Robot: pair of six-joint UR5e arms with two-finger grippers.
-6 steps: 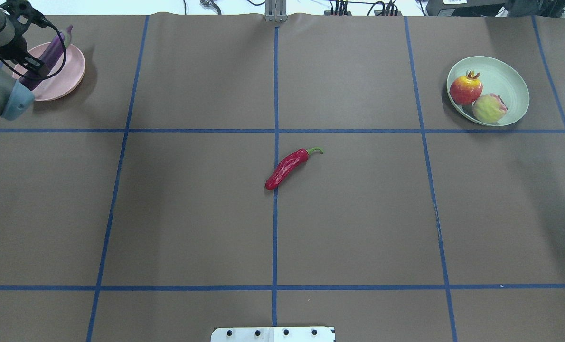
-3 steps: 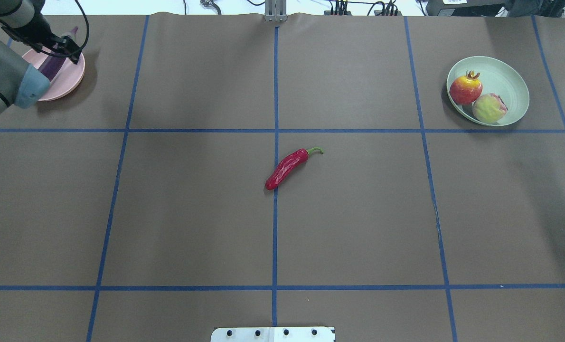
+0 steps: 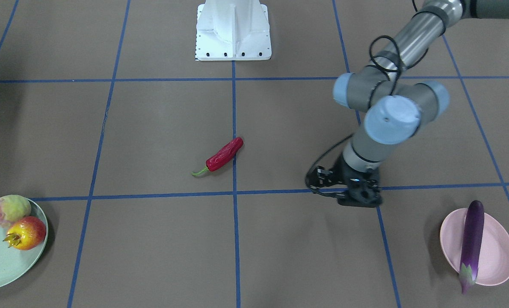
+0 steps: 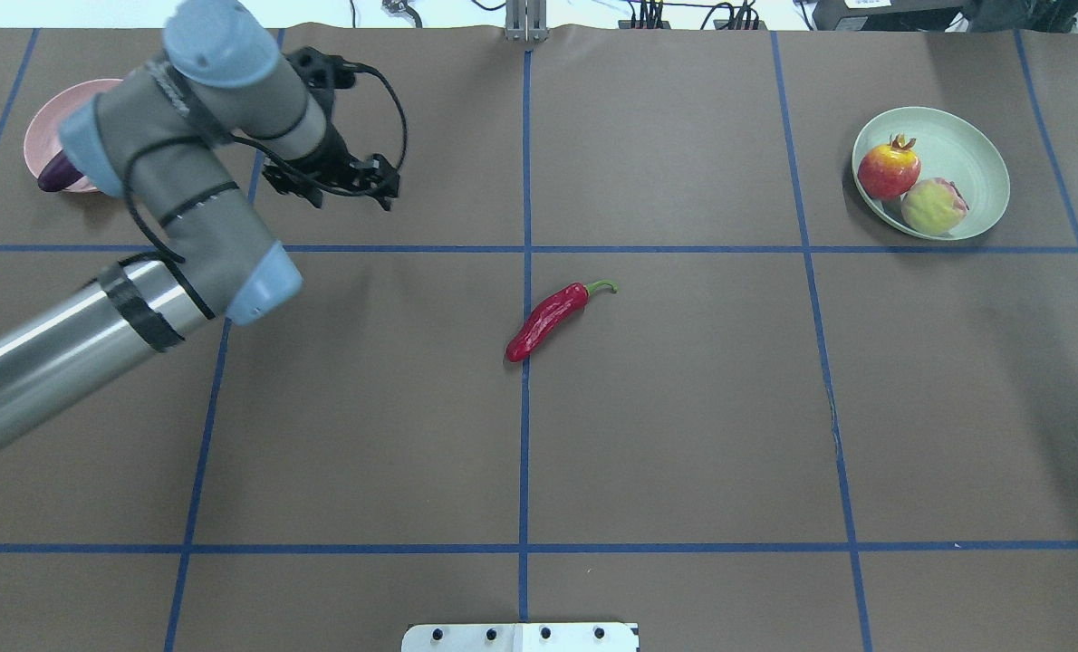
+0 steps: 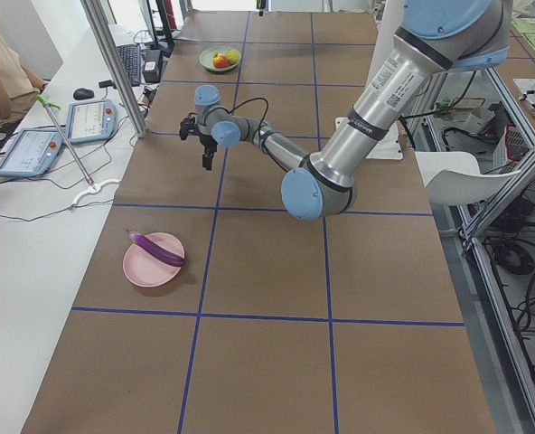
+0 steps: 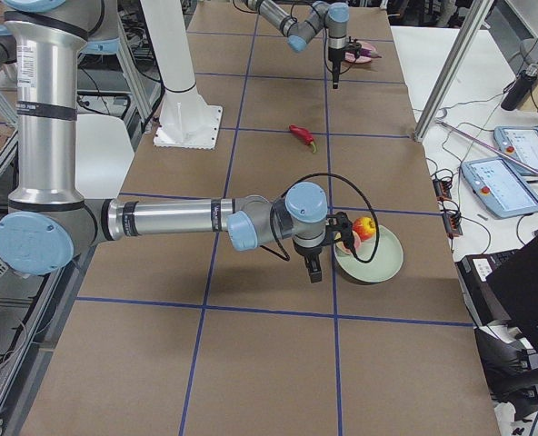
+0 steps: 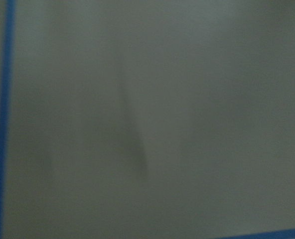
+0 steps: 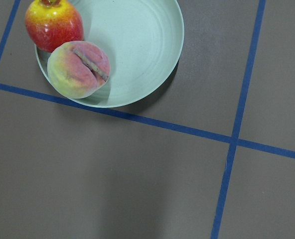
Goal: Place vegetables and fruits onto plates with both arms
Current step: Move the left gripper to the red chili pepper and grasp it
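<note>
Swinging off the pink plate (image 4: 39, 127) at 10 o'clock, where the eggplant (image 3: 471, 239) now lies, the left pincer (image 4: 335, 181) carries nothing (spread wide) and heads toward the chili pepper (image 4: 548, 319) at the centre of the surface (image 4: 684, 435), so only that's left.

The counter (image 4: 684, 435) was covered with a matt brown sheet that looked like paper, and blue tape lines (image 4: 524, 453) lay flat on it. The eggplant (image 3: 472, 239) had a smooth, glossy skin; the chili pepper (image 4: 548, 321) was shiny too, but a little wrinkled. The pomegranate (image 8: 54, 25) shone, while the peach (image 8: 77, 69) looked dull and velvety. The pink plate (image 3: 498, 252) and the green plate (image 8: 142, 45) were both matt, the green one with fine rings. The left arm (image 4: 50, 362) had a bright metal tube and smooth light-blue caps (image 3: 391, 119).
</note>
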